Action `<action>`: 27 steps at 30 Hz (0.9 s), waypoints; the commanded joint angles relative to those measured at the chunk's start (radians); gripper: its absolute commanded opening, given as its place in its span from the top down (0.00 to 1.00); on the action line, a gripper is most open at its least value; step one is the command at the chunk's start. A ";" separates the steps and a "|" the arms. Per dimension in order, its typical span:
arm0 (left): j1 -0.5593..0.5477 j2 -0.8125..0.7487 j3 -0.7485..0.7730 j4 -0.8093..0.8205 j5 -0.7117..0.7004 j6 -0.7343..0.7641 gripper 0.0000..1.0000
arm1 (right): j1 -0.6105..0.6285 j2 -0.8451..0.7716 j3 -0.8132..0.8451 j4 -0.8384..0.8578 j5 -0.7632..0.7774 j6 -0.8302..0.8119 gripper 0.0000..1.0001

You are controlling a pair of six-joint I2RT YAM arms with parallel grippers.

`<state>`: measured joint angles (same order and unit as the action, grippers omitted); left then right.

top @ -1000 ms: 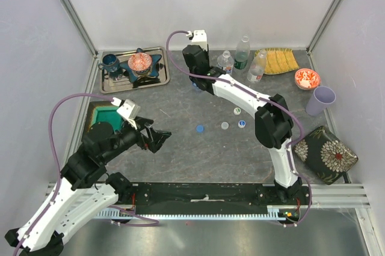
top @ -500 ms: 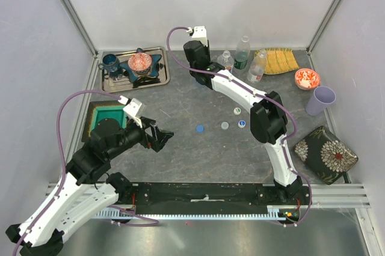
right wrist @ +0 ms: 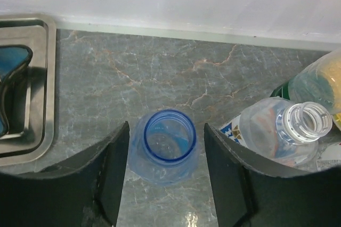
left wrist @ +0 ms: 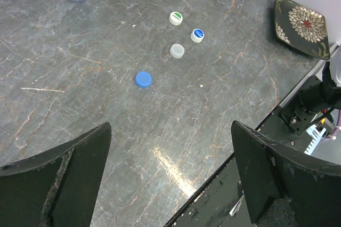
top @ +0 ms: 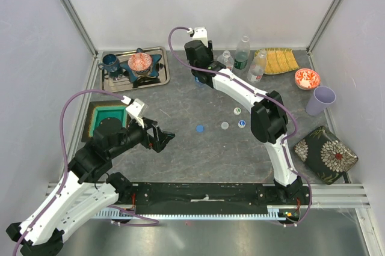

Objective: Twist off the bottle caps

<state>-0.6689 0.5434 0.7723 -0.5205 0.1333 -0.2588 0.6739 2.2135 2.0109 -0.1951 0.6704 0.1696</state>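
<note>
The blue-tinted bottle [right wrist: 170, 144] stands upright with no cap, its open mouth between the fingers of my right gripper [right wrist: 166, 127], which is open and not touching it. To its right stand the capless clear bottle with a blue-white label [right wrist: 282, 131] and the greenish bottle [right wrist: 314, 86]. From above, the labelled bottle [top: 225, 60], greenish bottle [top: 242, 51] and plain clear bottle [top: 257, 67] stand in a row at the back. Loose caps lie mid-table: blue [left wrist: 143, 79], clear [left wrist: 177, 51], blue-white [left wrist: 197, 35], green-white [left wrist: 176, 18]. My left gripper [left wrist: 170, 126] is open and empty over bare table.
A metal tray [top: 114, 85] with a mug and bowl sits back left, and a teal box [top: 108, 115] by the left arm. A lilac cup [top: 320, 100], a small red bowl [top: 307, 78], a yellow cloth [top: 280, 60] and a floral dish [top: 328, 154] sit on the right.
My right wrist has shifted slightly toward the back over the blue-tinted bottle. My left gripper has moved a little to the right. The caps and bottles have not moved.
</note>
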 commanded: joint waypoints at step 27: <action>0.000 0.087 -0.016 0.066 -0.116 -0.085 0.01 | 0.133 -0.847 -0.453 -0.033 -0.020 0.020 0.05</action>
<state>-0.6693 0.5766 0.7647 -0.4980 0.1047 -0.2687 0.7444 1.6596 1.7264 -0.2543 0.6155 0.1555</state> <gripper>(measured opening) 0.993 0.931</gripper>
